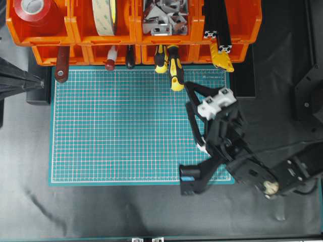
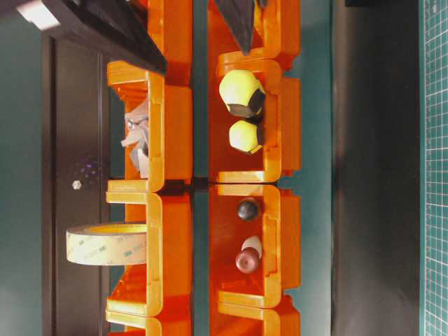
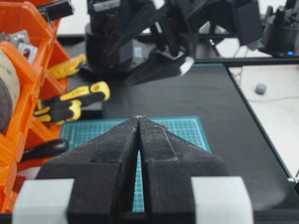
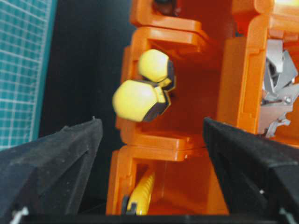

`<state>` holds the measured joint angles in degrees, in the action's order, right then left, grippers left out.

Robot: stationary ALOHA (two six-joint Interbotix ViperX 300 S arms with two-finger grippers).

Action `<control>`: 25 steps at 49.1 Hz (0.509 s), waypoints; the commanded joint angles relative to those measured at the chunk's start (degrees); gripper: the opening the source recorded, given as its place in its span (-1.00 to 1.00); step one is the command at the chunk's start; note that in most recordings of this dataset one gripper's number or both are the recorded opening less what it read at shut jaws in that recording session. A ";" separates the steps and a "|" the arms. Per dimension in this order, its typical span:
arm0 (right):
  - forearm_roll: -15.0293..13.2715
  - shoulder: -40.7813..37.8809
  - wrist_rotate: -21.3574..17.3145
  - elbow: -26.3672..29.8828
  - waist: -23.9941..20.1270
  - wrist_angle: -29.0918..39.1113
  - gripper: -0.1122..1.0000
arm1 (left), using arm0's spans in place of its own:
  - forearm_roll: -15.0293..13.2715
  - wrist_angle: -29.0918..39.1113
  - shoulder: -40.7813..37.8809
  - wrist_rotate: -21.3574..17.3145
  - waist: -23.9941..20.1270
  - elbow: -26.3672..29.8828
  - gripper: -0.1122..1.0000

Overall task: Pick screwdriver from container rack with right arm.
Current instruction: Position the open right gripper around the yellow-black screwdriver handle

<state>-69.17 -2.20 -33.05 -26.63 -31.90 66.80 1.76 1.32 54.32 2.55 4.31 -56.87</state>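
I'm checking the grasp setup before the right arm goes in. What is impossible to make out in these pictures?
- Long yellow-and-black screwdriver: shaft hidden inside the orange plastic container rack in every view.
- Overhead view: the left gripper is cut off by the left edge.
- Right wrist view: the nearer yellow handle is blurred, markings unreadable.

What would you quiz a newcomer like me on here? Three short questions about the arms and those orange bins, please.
1. True or false: the right tool is clamped on a handle.
2. How many yellow-and-black handles stick out of the container rack? A one, B two, C four.
3. Fill in: the left tool has its jaws ___.
Key: 1 false, it is open and holds nothing. 2 B. 3 shut.
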 commanded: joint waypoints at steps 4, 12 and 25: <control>-1.67 -1.14 -2.55 0.18 1.76 -2.64 0.72 | 0.09 -0.53 -0.26 0.26 0.09 0.62 -0.81; -2.37 -3.34 -6.33 0.09 4.04 -3.78 0.72 | 0.09 -0.62 -0.26 0.26 0.09 0.62 -0.81; -2.72 -3.87 -8.79 0.00 7.21 -4.04 0.72 | 0.18 -0.53 -0.09 0.26 0.09 0.62 -0.81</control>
<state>-71.37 -6.86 -41.48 -27.07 -25.14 63.11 1.76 1.32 54.40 2.55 4.39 -56.87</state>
